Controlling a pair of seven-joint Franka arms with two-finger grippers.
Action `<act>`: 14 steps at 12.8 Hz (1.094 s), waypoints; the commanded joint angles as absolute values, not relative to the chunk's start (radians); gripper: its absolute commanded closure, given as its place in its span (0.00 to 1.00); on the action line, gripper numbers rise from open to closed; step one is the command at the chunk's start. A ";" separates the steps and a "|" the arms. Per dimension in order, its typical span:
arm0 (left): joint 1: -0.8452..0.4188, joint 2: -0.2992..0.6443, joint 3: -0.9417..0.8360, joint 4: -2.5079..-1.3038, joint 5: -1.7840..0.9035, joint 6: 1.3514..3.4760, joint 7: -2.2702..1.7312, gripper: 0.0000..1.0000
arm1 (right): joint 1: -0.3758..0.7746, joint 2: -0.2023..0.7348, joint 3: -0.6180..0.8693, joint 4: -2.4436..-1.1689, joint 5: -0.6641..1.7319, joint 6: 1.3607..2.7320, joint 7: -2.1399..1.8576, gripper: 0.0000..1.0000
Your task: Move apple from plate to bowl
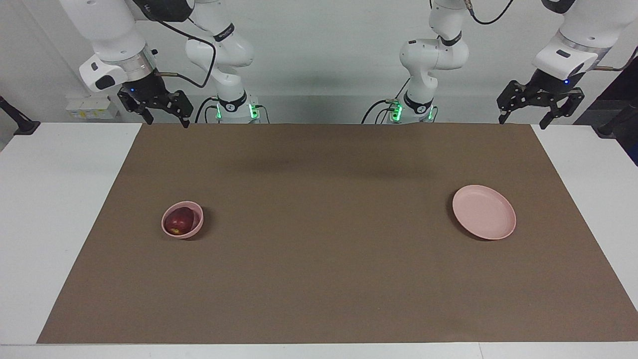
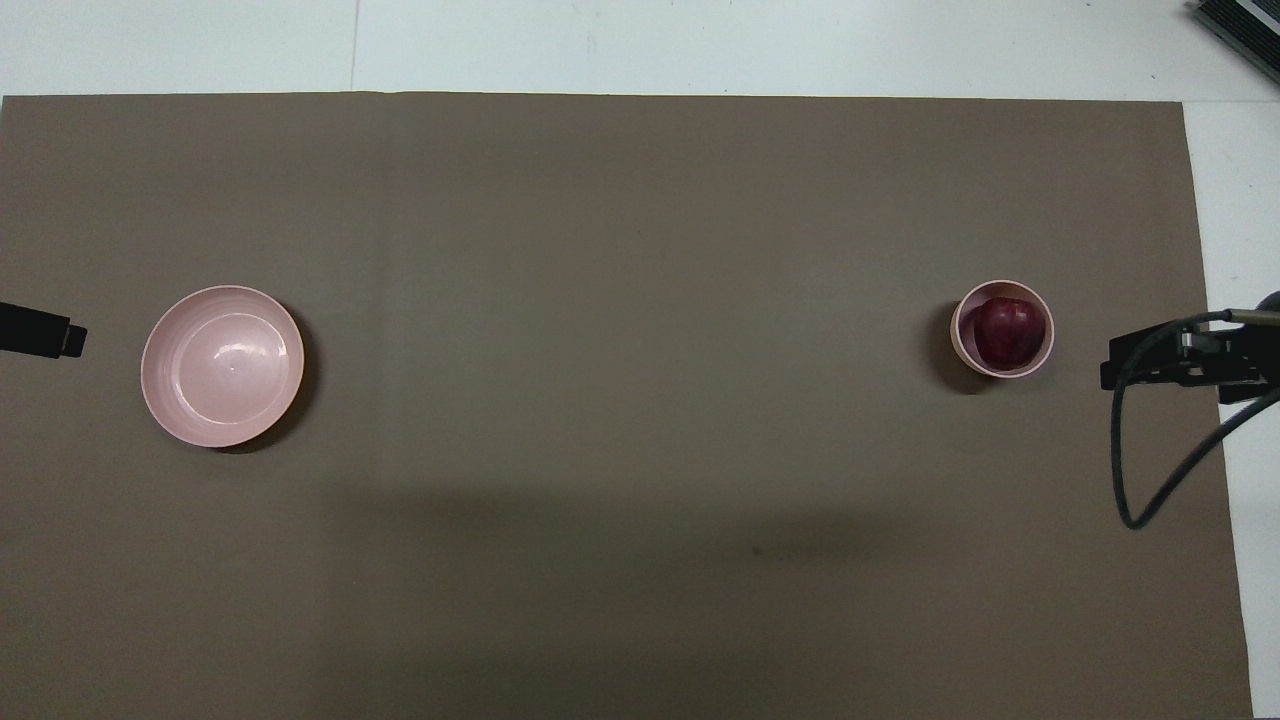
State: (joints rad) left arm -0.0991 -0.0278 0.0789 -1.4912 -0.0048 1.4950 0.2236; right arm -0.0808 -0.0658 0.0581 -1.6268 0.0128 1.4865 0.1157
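Note:
The dark red apple [image 1: 179, 219] lies in the small deep pink bowl [image 1: 197, 227] toward the right arm's end of the table; both also show in the overhead view, the apple [image 2: 1008, 332] in the bowl [image 2: 961, 335]. The flat pink plate [image 1: 483, 212] lies bare toward the left arm's end and also shows in the overhead view [image 2: 222, 365]. My right gripper [image 1: 167, 120] is open and empty, raised over the mat's side edge by the bowl. My left gripper [image 1: 523, 121] is open and empty, raised at the mat's side end by the plate. Both arms wait.
A brown mat [image 1: 319, 279] covers most of the white table [image 1: 55, 209]. In the overhead view the left gripper's tip [image 2: 45, 333] shows beside the plate, and the right gripper [image 2: 1150, 360] with its looped cable [image 2: 1125, 470] beside the bowl.

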 commanded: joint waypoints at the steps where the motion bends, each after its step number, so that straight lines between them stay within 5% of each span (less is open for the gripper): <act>1: -0.104 -0.032 0.086 -1.479 -0.008 1.476 0.218 0.00 | -0.089 -0.034 0.066 -1.565 -0.003 1.463 0.054 0.00; 14: -0.104 -0.032 0.086 -1.479 -0.008 1.474 0.218 0.00 | -0.084 -0.035 0.067 -1.575 0.015 1.494 0.057 0.00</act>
State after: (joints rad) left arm -0.0991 -0.0279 0.0789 -1.4912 -0.0048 1.4950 0.2236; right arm -0.0760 -0.0373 0.0586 -1.5866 0.0099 1.5136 0.0760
